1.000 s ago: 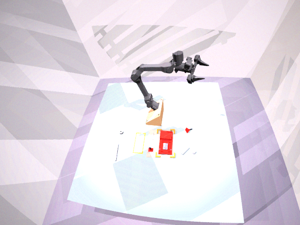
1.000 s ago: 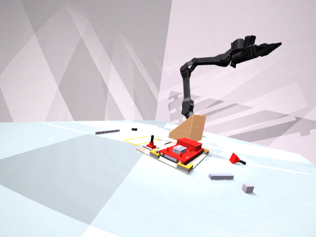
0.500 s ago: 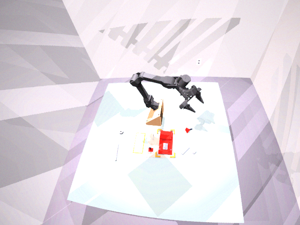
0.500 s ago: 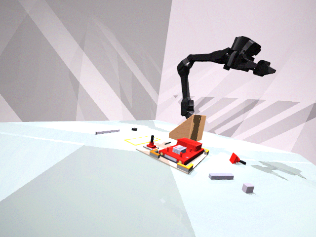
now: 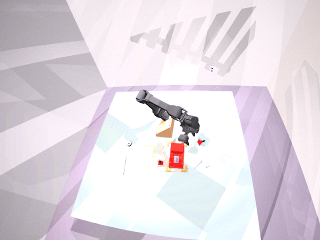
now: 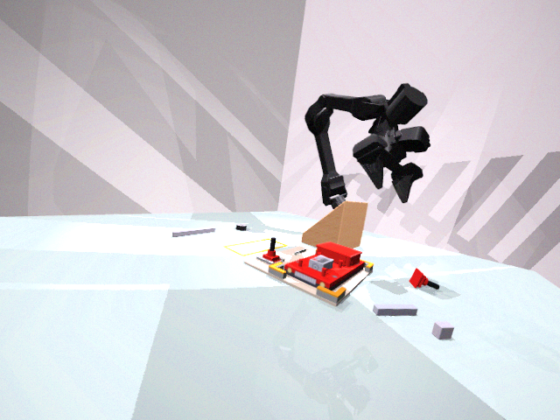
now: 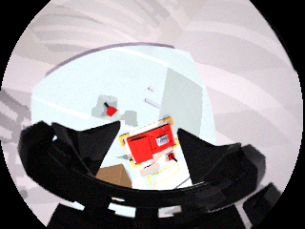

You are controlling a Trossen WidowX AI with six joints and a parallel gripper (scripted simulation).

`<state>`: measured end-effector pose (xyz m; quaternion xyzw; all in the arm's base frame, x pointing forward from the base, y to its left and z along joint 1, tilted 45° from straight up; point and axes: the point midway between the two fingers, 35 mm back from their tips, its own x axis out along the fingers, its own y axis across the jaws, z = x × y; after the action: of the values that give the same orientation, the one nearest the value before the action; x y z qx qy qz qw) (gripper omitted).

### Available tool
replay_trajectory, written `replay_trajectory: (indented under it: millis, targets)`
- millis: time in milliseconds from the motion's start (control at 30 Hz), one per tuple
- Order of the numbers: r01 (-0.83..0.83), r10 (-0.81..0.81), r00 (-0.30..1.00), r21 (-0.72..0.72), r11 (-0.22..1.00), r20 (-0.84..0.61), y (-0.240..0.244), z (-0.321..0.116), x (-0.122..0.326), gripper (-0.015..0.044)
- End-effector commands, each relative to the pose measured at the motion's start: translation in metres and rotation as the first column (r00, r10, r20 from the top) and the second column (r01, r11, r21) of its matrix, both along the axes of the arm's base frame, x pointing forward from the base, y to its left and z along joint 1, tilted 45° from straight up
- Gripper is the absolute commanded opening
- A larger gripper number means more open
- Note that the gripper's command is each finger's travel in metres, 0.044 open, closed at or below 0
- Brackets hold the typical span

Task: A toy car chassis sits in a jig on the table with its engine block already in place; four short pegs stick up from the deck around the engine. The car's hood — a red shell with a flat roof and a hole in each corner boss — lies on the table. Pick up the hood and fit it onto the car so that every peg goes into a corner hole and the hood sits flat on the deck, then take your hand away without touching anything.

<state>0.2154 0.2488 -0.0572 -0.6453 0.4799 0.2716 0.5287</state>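
Pincer [image 6: 389,183] wide, empty — high above red car [image 6: 326,267]

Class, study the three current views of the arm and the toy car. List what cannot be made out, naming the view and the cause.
- Four pegs on the car: too small in every view to pick out.
- Where the hood lies: no view settles it; the engine block shows uncovered.
- Arm base, top view: partly hidden behind the arm's own links.
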Motion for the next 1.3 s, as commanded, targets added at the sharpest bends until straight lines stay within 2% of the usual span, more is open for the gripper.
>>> replay_trajectory:
  millis: [0, 200, 267, 1267]
  targets:
    - [-0.016, -0.006, 0.993, -0.187, 0.982, -0.116, -0.054, -0.003, 0.01, 0.044]
    - [-0.09, -0.061, 0.935, -0.399, 0.913, -0.35, -0.13, 0.004, 0.013, 0.044]
    - [-0.102, -0.07, 0.923, -0.415, 0.904, -0.378, -0.133, 0.001, 0.011, 0.044]
    - [-0.102, -0.069, 0.923, -0.415, 0.904, -0.378, -0.144, -0.012, 0.013, 0.044]
